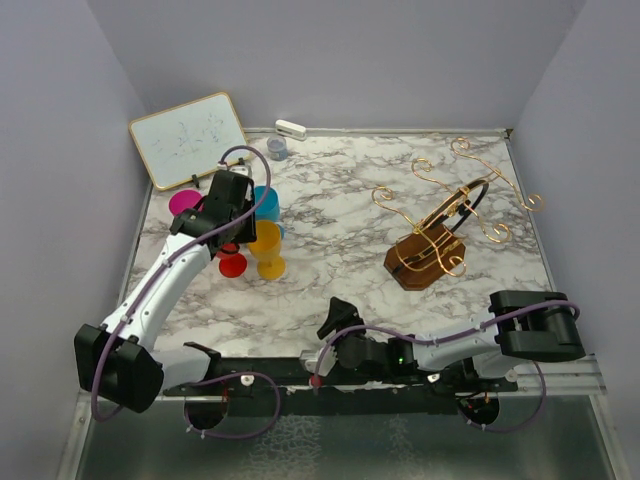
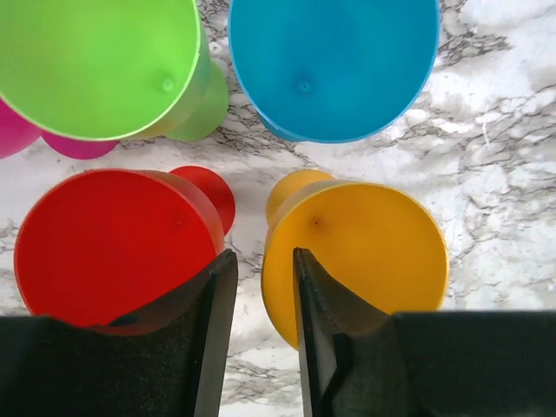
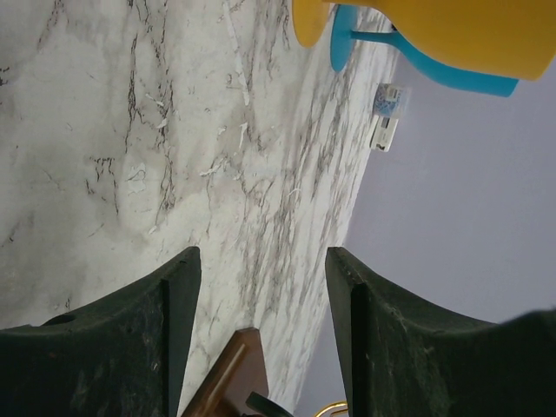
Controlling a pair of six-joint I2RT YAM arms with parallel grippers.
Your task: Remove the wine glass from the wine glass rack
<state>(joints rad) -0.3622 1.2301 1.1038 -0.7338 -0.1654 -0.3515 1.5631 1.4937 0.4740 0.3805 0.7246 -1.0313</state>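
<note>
The wine glass rack [image 1: 425, 258], a brown block with curling gold wire arms, stands at the right with nothing on its hooks. Coloured wine glasses stand upright in a cluster at the left: yellow [image 2: 365, 252], red [image 2: 109, 243], blue [image 2: 334, 65], green [image 2: 95, 61] and a magenta one [image 2: 13, 130] at the edge. My left gripper [image 2: 262, 256] hovers above the gap between the red and yellow glasses, open, with the yellow glass's rim between its fingers. My right gripper [image 3: 261, 254] lies low near the front edge, open and empty. The rack's base stands off to its right, further back.
A small whiteboard [image 1: 188, 138] leans at the back left. A tape roll [image 1: 277, 149] and a small white object [image 1: 291, 128] sit by the back wall. Grey walls close in three sides of the marble table [image 1: 340, 210].
</note>
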